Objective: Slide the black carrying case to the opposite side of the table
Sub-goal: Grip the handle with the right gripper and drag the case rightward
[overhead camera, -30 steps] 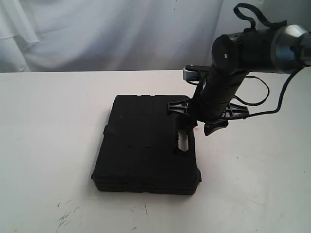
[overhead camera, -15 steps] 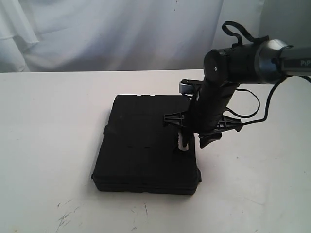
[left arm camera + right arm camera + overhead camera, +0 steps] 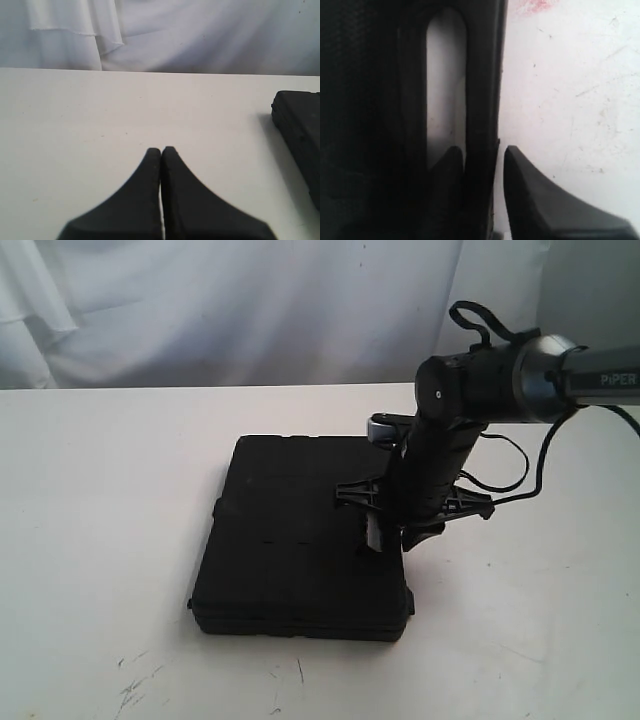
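Most of the black carrying case [image 3: 302, 131] beyond the left wrist view's edge

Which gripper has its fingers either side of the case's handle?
The right gripper: one finger is in the handle slot, the other outside it. The left gripper is shut above the table, away from the case.

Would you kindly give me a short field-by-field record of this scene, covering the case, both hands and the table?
case: black carrying case lying flat on the white table
handle: slotted handle bar on the case's right edge in the exterior view
right arm: right hand open, one finger in the slot, the other outside the bar, with a thin gap on the outer side
left arm: left hand shut, over the table, apart from the case
marks: pink spot beside the handle; dark scuffs near the front edge
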Motion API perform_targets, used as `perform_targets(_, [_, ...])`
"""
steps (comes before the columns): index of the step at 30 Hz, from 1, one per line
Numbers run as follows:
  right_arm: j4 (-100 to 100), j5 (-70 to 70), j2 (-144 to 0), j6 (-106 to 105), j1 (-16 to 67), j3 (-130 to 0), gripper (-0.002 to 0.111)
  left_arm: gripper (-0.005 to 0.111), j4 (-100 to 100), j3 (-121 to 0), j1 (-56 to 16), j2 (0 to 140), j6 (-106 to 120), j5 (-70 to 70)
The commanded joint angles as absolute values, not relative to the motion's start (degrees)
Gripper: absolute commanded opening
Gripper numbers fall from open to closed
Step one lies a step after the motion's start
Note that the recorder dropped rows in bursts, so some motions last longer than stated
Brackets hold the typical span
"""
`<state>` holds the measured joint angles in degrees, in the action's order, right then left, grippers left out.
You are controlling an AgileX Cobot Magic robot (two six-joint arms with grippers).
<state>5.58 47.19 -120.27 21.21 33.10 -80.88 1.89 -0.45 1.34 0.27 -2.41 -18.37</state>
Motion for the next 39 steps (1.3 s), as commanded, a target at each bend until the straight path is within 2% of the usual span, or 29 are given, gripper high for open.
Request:
perform_targets(1, [4.4, 47.0, -120.1, 21.2, 33.3, -81.0, 0.007, 0.0, 1.6, 0.0, 1.1, 0.0, -2.5, -18.0])
perform_targets(3, [3.4, 47.5, -120.1, 21.2, 33.0, -81.0, 0.0, 0.0, 1.6, 0.0, 1.1, 0.0, -2.5, -18.0])
perform_targets(21, [-9.2, 59.8, -118.6, 19.9, 20.7, -80.8, 0.0, 0.0, 1.6, 0.0, 1.1, 0.0, -2.5, -18.0])
perform_targets(39, [-10.3, 60.0, -118.6, 12.2, 11.0, -80.8, 0.0, 0.0, 1.6, 0.0, 1.1, 0.0, -2.5, -18.0])
